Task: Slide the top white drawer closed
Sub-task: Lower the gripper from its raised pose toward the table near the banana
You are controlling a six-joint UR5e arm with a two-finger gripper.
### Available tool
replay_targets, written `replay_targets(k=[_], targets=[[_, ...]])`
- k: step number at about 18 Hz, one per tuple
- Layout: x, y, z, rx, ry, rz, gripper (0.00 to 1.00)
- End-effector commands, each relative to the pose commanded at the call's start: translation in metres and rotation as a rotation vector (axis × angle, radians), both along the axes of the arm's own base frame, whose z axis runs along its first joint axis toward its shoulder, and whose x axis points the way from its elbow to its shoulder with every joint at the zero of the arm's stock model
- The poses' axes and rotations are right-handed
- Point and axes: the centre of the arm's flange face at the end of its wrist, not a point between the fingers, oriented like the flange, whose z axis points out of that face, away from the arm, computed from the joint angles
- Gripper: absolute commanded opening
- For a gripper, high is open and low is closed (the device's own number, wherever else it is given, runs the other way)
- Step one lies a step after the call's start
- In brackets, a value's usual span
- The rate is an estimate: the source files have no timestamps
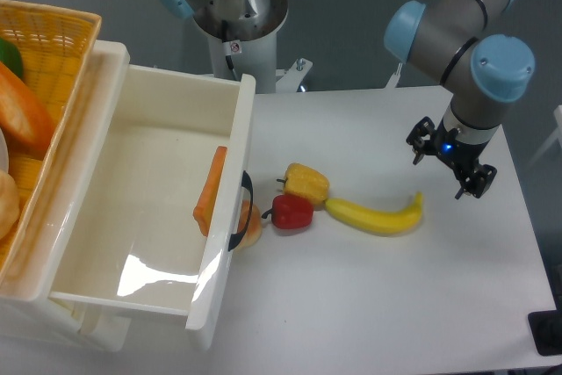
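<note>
The top white drawer (149, 208) stands pulled far out of the cabinet on the left, its deep inside glossy. Its front panel (226, 217) faces right and carries a curved black handle (243, 212). An orange carrot (211, 191) lies inside the drawer, against the panel. My gripper (450, 169) hangs over the right part of the table, well clear of the drawer, with its dark fingers spread and nothing between them.
A yellow wicker basket (53, 50) with food sits on the cabinet top at the far left. A red pepper (291, 212), a yellow pepper (306, 183) and a banana (376, 215) lie on the table just right of the drawer front. An arm base (230, 6) stands behind.
</note>
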Motion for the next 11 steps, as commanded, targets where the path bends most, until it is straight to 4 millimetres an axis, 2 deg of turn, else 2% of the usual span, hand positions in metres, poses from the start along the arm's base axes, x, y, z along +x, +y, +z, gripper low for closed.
replay_targets(k=[5, 8, 11], targets=[[0.005, 0.0, -0.007, -0.001, -0.018, 0.012, 1.0], [0.012, -0.005, -0.019, 0.002, -0.017, 0.017, 1.0], [0.03, -0.004, -0.027, -0.013, -0.021, 0.04, 1.0]])
